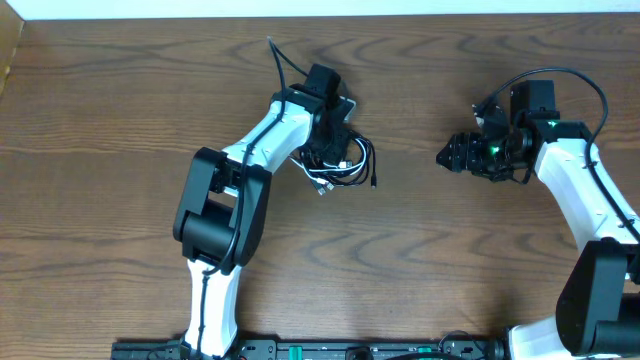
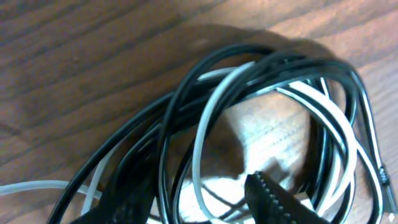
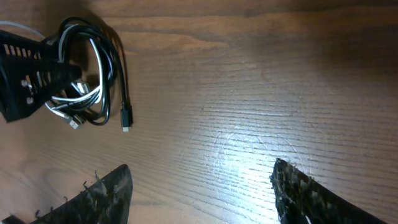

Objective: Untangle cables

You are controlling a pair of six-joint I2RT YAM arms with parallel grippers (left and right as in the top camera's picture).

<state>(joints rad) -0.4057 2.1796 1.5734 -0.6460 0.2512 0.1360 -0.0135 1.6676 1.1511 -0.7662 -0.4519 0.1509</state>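
Cables (image 1: 345,165) – a black-and-white coil – lie on the table (image 1: 120,100) directly under our left gripper (image 1: 325,140). Its fingers (image 2: 280,199) stand apart with strands running between them, nothing pinched. Well apart from the left gripper, our right gripper (image 1: 447,156) is spread wide – empty.

A dark wood-grain table (image 1: 120,100), pale strip (image 1: 300,7) along its far edge.

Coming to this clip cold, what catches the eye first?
A tangled coil of black and white cables lies near the middle of the wooden table. The left gripper is down on it, its fingers astride several strands. Off to the right, the right gripper hangs wide open above the wood, well apart from the coil.
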